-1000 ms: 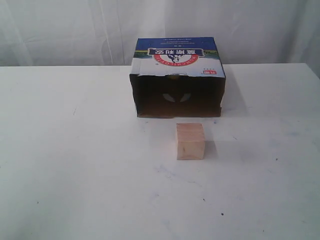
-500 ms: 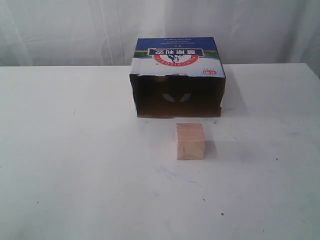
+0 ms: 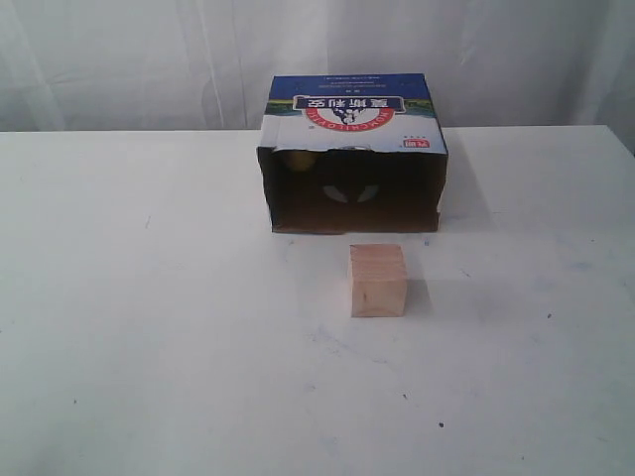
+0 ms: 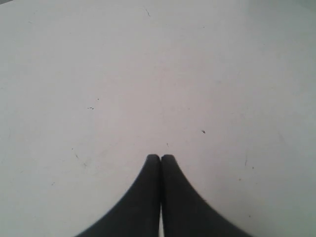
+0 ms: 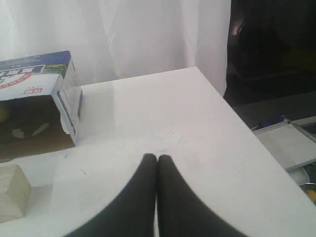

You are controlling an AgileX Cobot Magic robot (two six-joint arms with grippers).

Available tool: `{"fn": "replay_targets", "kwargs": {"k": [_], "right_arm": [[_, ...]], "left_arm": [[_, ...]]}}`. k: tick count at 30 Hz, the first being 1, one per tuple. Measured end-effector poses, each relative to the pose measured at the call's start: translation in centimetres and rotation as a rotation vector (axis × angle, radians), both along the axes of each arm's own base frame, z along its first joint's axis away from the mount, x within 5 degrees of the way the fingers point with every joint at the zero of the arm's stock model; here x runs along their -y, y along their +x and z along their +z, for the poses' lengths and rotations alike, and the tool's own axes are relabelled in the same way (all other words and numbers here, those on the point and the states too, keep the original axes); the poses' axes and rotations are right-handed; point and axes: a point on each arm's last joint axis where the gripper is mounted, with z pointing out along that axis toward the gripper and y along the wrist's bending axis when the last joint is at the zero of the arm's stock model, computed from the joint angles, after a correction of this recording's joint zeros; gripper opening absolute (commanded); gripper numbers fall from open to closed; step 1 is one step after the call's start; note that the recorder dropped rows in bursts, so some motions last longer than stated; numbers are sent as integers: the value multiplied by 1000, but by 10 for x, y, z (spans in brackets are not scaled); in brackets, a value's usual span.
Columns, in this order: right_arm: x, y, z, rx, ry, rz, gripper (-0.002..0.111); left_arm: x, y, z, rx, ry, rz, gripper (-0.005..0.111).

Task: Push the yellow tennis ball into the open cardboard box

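Note:
The open cardboard box (image 3: pixel 353 119) lies on its side at the back of the white table, its dark opening facing the front. The yellow tennis ball (image 3: pixel 296 160) sits inside it, in the far left corner, mostly in shadow. In the right wrist view the ball (image 5: pixel 3 114) shows as a yellow-green patch inside the box (image 5: pixel 34 74). My left gripper (image 4: pixel 160 157) is shut and empty over bare table. My right gripper (image 5: pixel 157 158) is also shut and empty, off to the box's right. Neither gripper shows in the exterior view.
A pale wooden cube (image 3: pixel 378 280) stands in front of the box's opening, a short gap away, and also appears in the right wrist view (image 5: pixel 12 192). White curtain hangs behind the table. The table's right edge (image 5: pixel 232 111) drops to a dark area.
Inside the box the ball showed near the middle under the top edge, showed faintly left of the middle half a second ago, and now sits at the far left. Box and cube have not moved.

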Motion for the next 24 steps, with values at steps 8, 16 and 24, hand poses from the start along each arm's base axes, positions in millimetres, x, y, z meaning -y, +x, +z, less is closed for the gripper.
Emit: {"fn": "replay_targets", "kwargs": {"k": [8,16,24], "right_arm": [[0,5,-18,-10,-53,19,0],[-6,17,-79,-48,-150,115,0],[-7,13,-78,-18,-193,127,0]], "left_arm": [[0,0,0,0,0,0,0],[0,0,0,0,0,0,0],[0,0,0,0,0,0,0]]}}
